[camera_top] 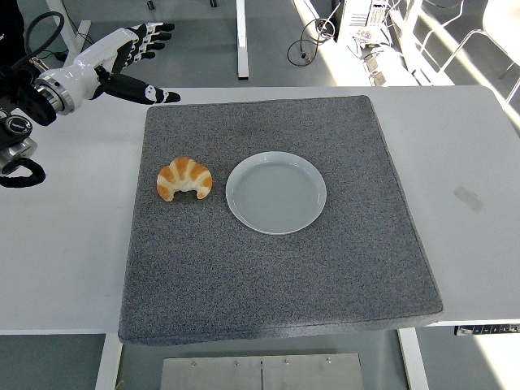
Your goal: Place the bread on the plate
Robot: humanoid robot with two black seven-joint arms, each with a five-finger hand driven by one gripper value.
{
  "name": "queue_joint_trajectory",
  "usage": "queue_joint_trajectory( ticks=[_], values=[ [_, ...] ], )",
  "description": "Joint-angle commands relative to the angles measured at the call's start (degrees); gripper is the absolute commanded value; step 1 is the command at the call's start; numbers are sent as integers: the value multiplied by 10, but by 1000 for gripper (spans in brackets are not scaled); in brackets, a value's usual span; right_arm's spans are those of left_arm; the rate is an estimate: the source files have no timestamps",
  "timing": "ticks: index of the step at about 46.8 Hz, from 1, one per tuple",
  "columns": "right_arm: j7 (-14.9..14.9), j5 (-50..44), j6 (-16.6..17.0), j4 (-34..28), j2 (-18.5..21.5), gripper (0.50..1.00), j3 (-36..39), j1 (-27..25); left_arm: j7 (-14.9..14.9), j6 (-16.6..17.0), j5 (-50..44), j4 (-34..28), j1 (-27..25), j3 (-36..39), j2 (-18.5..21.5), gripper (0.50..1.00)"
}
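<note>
- grey speckled felt mat (276,268) covers most of the white table (65,260), its near edge hanging a little over the table's front edge.
- on the mat, left of centre, lies the croissant (184,178), golden with pale stripes, its two tips pointing toward the near side.
- the croissant rests on the mat itself, not on the plate; nothing touches it.
- just to its right sits the round pale blue-grey plate (276,192), flat on the mat and holding nothing; a narrow strip of mat shows between plate rim and croissant.
- on the bare table to the right of the mat there is a small piece of clear tape (467,197).
- farther back, the left hand (122,58) comes in from the upper left on a white forearm with black joints and a looped black cable (24,166) by the picture's left edge.
- the left hand hangs above the table's far left corner, just beyond the mat's far left corner, well apart from the croissant.
- its fingers (154,34) are spread and stretched out, the thumb pointing right toward the mat, and they grasp nothing.
- beyond the table, grey floor, white table legs (240,41) and tangled cables (313,36) show in bright sunlight.
</note>
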Motion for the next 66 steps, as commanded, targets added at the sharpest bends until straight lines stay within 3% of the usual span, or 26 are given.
queue_joint_trajectory(
  ticks=[1, 22, 31, 41, 49, 58, 66],
  values=[
    [0, 0, 0, 0, 0, 1000, 0, 0, 2, 0, 17, -2, 2, 0, -2, 945],
    [0, 0, 0, 0, 0, 1000, 0, 0, 2, -2, 131, -13, -11, 74, 0, 945],
    [0, 0, 0, 0, 0, 1000, 0, 0, 1, -2, 187, -34, -19, 93, 32, 945],
    [0, 0, 0, 0, 0, 1000, 0, -1, 1, 1, 230, -33, -20, 129, 40, 946],
    [0, 0, 0, 1, 0, 1000, 0, 0, 2, 35, 241, -31, -15, 161, 30, 945],
    [0, 0, 0, 0, 0, 1000, 0, -1, 2, 52, 239, -20, -1, 169, 3, 945],
    [0, 0, 0, 0, 0, 1000, 0, 0, 3, 61, 239, 28, 25, 169, -39, 943]
  ],
)
